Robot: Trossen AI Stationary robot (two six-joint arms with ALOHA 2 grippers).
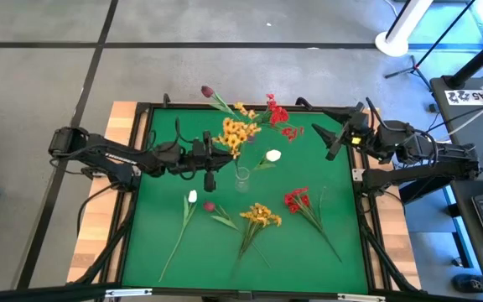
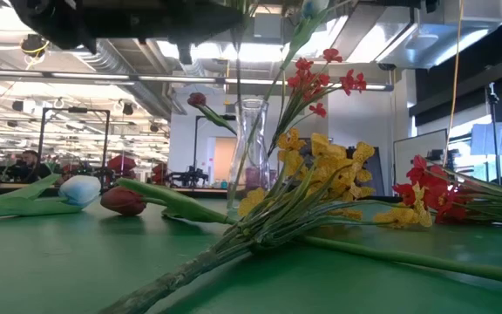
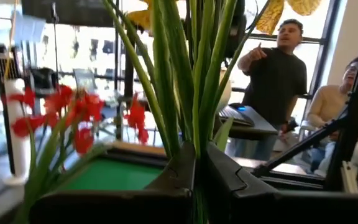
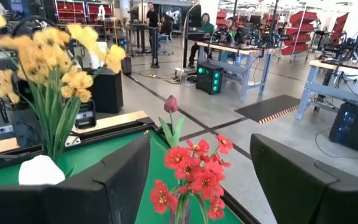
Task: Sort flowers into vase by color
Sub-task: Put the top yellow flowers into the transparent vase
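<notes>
My left gripper (image 1: 221,158) is shut on a bunch of yellow flowers (image 1: 235,132), held up above the middle of the green table just beyond a clear glass vase (image 1: 241,178). A white flower (image 1: 272,156) leans out of that vase. Red flowers (image 4: 191,174) and a maroon tulip (image 4: 171,104) lean out of the vase too; their bases are hidden. A white bud (image 1: 193,197), a maroon bud (image 1: 210,205), a yellow cluster (image 1: 261,216) and a red cluster (image 1: 297,200) lie flat on the near half. My right gripper (image 1: 335,141) waits open at the right edge, raised. My left gripper (image 3: 199,168) pinches the yellow bunch's green stems (image 3: 194,134) together between its two fingers, well below the blossoms. The fingers come in about level from the table's left and lie across the stems. The bunch stands roughly upright, blossoms up; its lower stem ends are hidden by the gripper.
The table has a raised black frame (image 1: 250,107) all round. Free green surface lies at the near left and far right. People are in the room beyond the table (image 3: 272,74).
</notes>
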